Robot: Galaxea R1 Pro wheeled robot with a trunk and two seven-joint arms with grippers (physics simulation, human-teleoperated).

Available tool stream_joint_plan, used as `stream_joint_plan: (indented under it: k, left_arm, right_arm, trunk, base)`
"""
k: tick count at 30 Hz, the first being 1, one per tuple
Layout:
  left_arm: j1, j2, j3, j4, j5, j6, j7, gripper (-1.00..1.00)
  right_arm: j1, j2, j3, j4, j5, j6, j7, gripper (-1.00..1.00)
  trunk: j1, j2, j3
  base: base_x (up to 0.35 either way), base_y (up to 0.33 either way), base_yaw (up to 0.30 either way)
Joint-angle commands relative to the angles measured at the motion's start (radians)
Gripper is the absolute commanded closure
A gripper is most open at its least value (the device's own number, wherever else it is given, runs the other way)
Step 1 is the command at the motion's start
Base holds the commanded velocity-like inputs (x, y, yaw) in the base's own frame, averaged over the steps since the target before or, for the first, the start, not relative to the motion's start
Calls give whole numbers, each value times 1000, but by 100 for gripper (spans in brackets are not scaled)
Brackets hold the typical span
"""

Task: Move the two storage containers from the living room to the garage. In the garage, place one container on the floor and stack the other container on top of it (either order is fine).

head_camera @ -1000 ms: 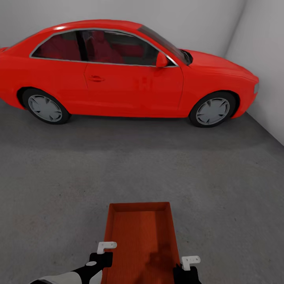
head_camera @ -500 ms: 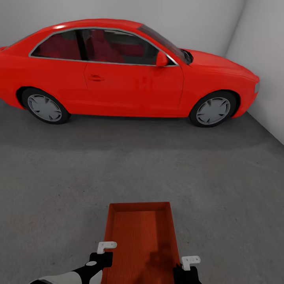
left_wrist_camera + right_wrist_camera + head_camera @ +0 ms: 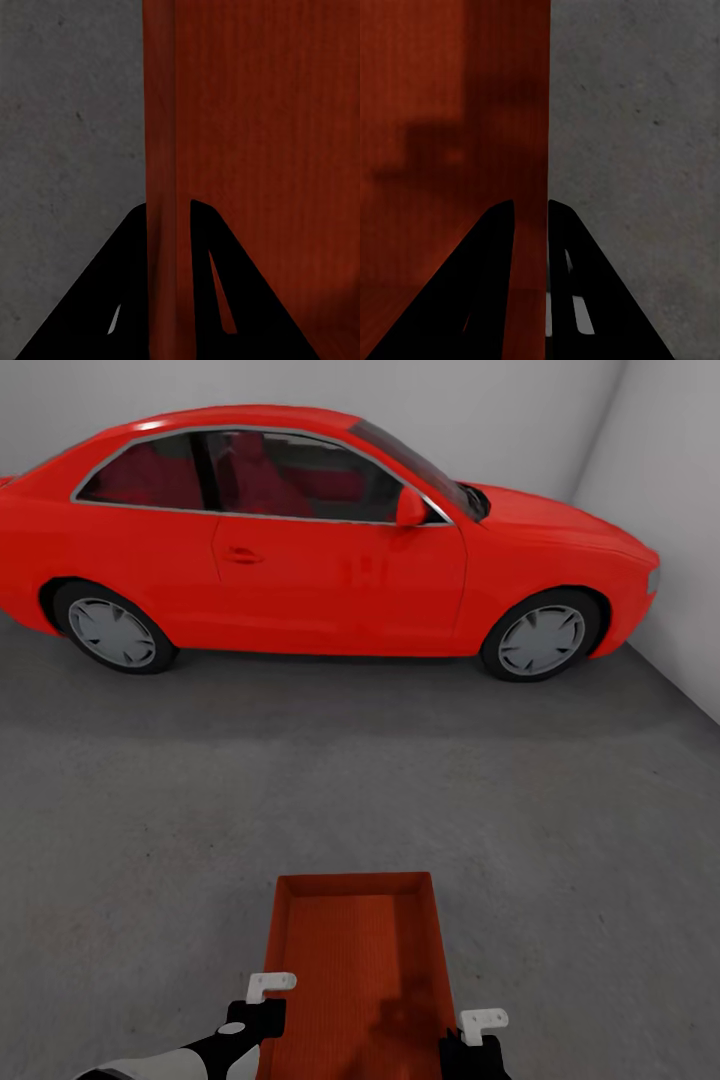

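Head view, lower centre: storage container (image 3: 355, 960) above garage floor (image 3: 150, 840), long axis running away toward car (image 3: 300, 530); left claw (image 3: 262, 1005) and right claw (image 3: 478, 1032) clenched on opposite long walls.

Red car (image 3: 330, 560) well ahead of both pincers, parked side-on and spanning past the left pincer (image 3: 268, 990) and the right pincer (image 3: 482, 1022). Nose points to the right pincer's side. One door window and a rear side window, dark tint, red seats visible inside. Side mirror (image 3: 410, 510) and door handle (image 3: 243, 557) face the pincers. Grey multi-spoke wheels: front wheel (image 3: 540, 640), rear wheel (image 3: 112, 632). White back wall (image 3: 500, 410) behind the car. White side wall (image 3: 680, 510) beyond the right pincer, near the nose.
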Motion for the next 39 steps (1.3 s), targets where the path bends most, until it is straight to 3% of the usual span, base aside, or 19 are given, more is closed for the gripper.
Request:
stream_joint_plan:
  k: [1,39]
  left_arm:
    - [-2,-42,23,-26,-15,-5,-15,100]
    - [-2,-42,23,-26,-15,-6,-15,100]
  right_arm:
    - [0,0,-1,4,-4,-2,-6,100]
    - [0,0,-3,4,-4,-1,-6,100]
  trunk:
    - [4,-8,-4]
    - [150,-274,-123]
  base:
    - [0,0,0]
    - [0,0,0]
